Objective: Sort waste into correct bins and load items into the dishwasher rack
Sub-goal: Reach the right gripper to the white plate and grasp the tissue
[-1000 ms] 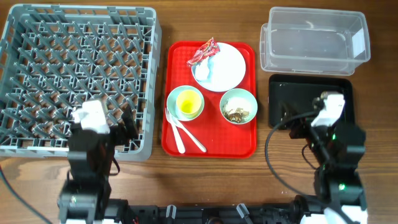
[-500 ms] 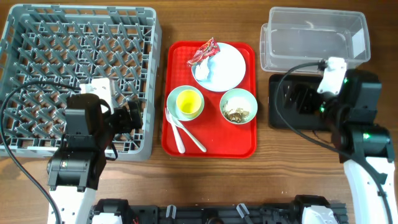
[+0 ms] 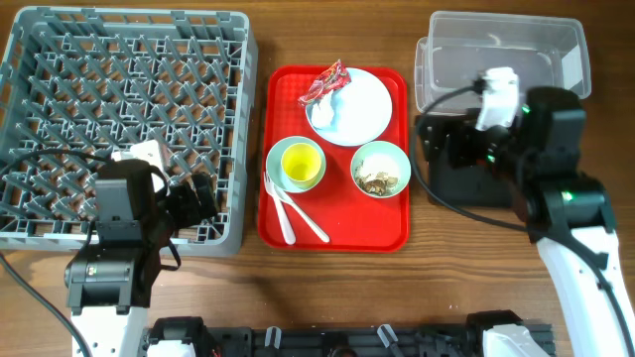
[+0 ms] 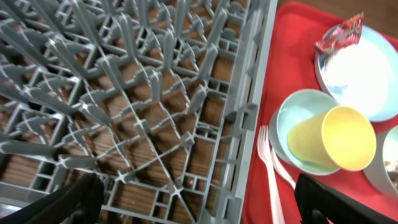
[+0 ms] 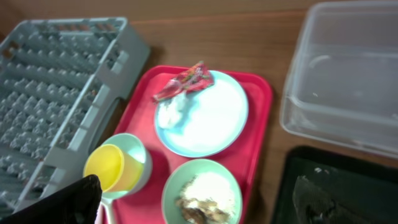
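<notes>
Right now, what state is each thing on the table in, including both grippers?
dishwasher rack: empty
clear tub: empty
black tray: partly hidden by right arm
white plate: holds red wrapper and tissue
green bowl: holds food scraps
yellow cup: upright, empty, nested in pale bowl
two white utensils: lying flat on red tray
left gripper: open, empty
right gripper: open, empty

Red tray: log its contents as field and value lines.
tray: red tray
plate: white plate, far end
on plate: red wrapper, white tissue
cup: yellow cup, inside pale bowl
other bowl: green bowl, holds food scraps
utensils: two white utensils, beside the cup's bowl
</notes>
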